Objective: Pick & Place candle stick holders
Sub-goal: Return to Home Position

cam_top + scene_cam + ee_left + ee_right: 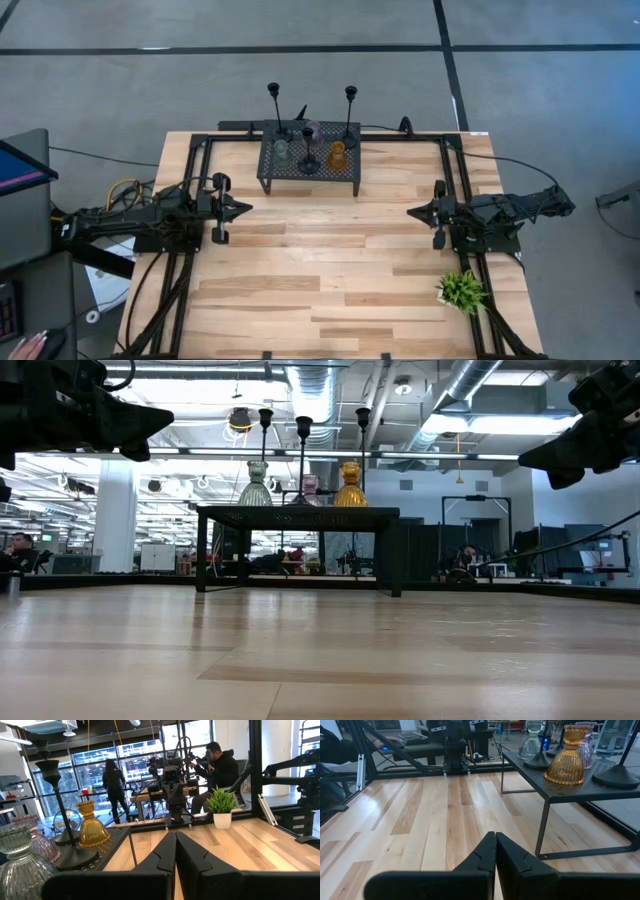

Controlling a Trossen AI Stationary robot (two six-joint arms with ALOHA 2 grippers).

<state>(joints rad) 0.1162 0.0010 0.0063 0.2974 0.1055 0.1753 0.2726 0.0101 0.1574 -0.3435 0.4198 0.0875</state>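
Three slim black holders (273, 108), (350, 110), (308, 150) and three squat glass ones, grey-green (282, 152), pink (312, 130) and amber (338, 154), stand by their bases on the black perforated rack (310, 170) at the table's far middle. In the low view the amber one (350, 485) and grey-green one (255, 484) stand on the rack top. My left gripper (246, 208) is shut and empty at the table's left. My right gripper (412, 212) is shut and empty at the right. Both are well short of the rack.
A small green potted plant (461, 290) stands near the table's right front. Black frame rails (190, 230) run along both table sides. Bare wood lies between the grippers and in front of the rack. People show in the room beyond (217, 767).
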